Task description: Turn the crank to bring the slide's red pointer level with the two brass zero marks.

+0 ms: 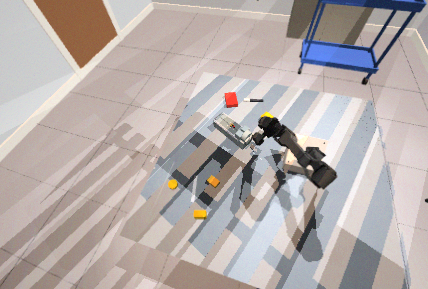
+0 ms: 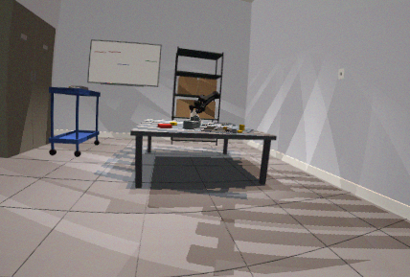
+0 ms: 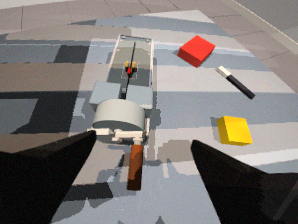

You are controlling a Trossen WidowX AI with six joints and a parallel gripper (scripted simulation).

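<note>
1. Fingers spread wide, gripping nothing, either side of the brown crank handle [image 3: 135, 167] without touching it.
2. Beyond it, the red pointer [image 3: 129, 71] sits between two brass marks [image 3: 133, 64].
3. Machine [image 1: 232, 129] rests mid-table [image 1: 350, 207].

The crank's brown handle [image 3: 135, 167] points toward the camera, sticking out below the grey drum [image 3: 119, 114]. The red pointer [image 3: 130, 70] sits right between the two brass zero marks [image 3: 126, 64] on the slide [image 3: 133, 47].
</note>
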